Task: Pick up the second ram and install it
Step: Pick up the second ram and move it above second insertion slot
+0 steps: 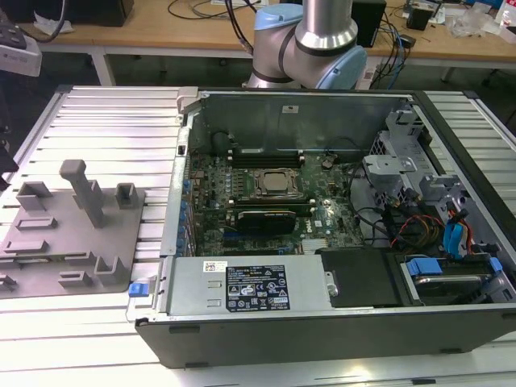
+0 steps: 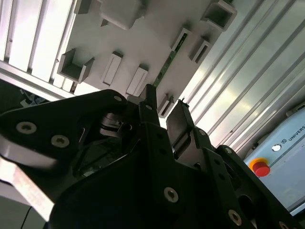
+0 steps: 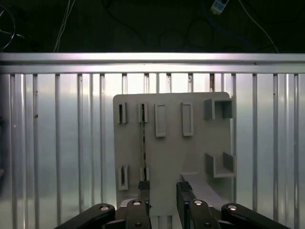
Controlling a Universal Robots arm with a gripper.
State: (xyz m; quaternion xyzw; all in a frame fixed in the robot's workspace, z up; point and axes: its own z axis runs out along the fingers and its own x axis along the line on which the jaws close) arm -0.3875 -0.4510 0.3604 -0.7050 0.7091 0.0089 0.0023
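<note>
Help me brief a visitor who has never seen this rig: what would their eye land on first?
First the open computer case in the middle of the exterior view, its motherboard laid bare. Then the grey holder tray on the ribbed table at the exterior view's left; in the first wrist view the open claw hangs over it, near the thin second ram standing on edge.

silver, pale-blue arm (image 1: 326, 36); black bolted tool (image 3: 163, 194)

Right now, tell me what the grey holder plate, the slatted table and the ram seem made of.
Holder plate: matte grey, likely printed or moulded plastic. Slatted table: bright ribbed metal, probably aluminium, from its sheen. Ram: thin greenish circuit board, seen edge-on.
</note>
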